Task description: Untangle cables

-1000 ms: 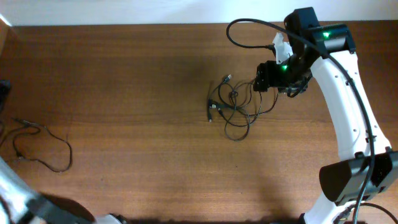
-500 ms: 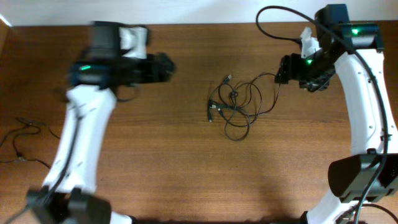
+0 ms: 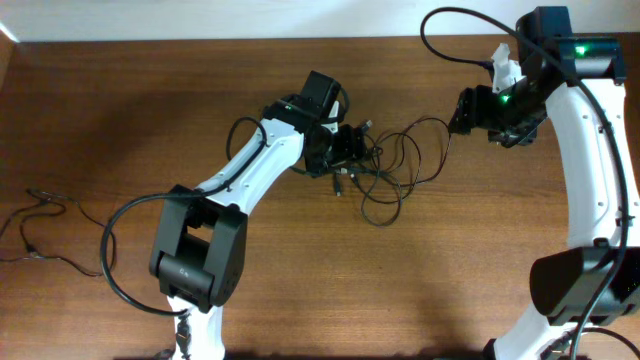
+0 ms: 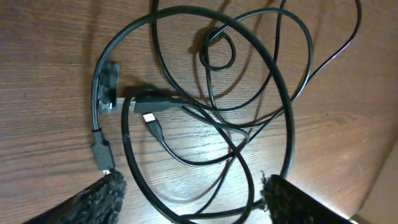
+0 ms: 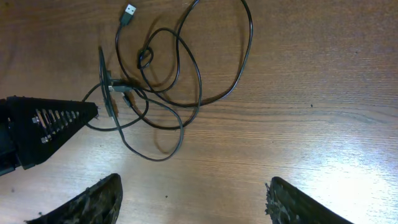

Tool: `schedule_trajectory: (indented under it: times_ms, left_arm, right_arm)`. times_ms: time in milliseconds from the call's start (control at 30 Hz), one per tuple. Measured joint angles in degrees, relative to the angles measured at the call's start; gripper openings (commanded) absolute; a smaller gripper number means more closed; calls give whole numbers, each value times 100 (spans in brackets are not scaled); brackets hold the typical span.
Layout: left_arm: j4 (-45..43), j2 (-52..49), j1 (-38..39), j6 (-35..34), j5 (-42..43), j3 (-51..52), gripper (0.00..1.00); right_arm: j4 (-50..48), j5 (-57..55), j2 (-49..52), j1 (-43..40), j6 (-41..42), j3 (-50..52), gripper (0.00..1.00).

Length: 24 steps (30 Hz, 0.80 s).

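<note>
The cables (image 3: 380, 172) lie as a loose tangle of thin black loops with small plug ends at the table's middle. My left gripper (image 3: 355, 150) hovers over the tangle's left end. In the left wrist view its fingers (image 4: 191, 180) are open, with cable loops (image 4: 155, 99) lying between and ahead of them, none pinched. My right gripper (image 3: 462, 110) is to the right of the tangle and apart from it. In the right wrist view it (image 5: 193, 183) is open and empty over bare wood, with the cables (image 5: 143, 59) ahead and the left gripper (image 5: 43, 127) at the left.
A separate thin black cord (image 3: 60, 235) lies in loose loops at the table's far left edge. The thick black cable of the right arm (image 3: 440, 20) arcs above the back edge. A USB plug (image 5: 128, 10) lies at the tangle's far end.
My left arm has swung in from the left and now hovers over the tangle. My right gripper drew back to the right from the tangle a second ago and has since stayed put.
</note>
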State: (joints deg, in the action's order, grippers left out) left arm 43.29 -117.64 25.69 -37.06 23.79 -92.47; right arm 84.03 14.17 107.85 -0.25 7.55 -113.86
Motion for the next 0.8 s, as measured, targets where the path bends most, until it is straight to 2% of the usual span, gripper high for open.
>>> schedule_trajectory:
  times_ms: [300, 333, 500, 533, 567, 700, 800]
  left_arm:
    - [-7, -2, 223, -74, -15, 0, 63]
    - [-9, -9, 256, -76, -24, 0, 59]
    - [-136, -374, 306, -129, -37, -2, 25]
    - [-153, -428, 306, -177, -48, 0, 16]
    - [-192, -452, 306, -136, -61, 0, 0]
    - [-339, -457, 282, -146, -87, -2, 0]
    - [-87, -457, 129, 203, -42, -251, 0]
  right_arm:
    - [0, -17, 0, 0, -52, 0, 75]
    - [0, -17, 0, 0, -59, 0, 75]
    - [2, -17, 0, 0, -70, 0, 75]
    - [2, -17, 0, 0, -68, 0, 75]
    - [2, -17, 0, 0, -72, 0, 75]
    - [2, -17, 0, 0, -72, 0, 75]
    - [-2, -17, 0, 0, -70, 0, 75]
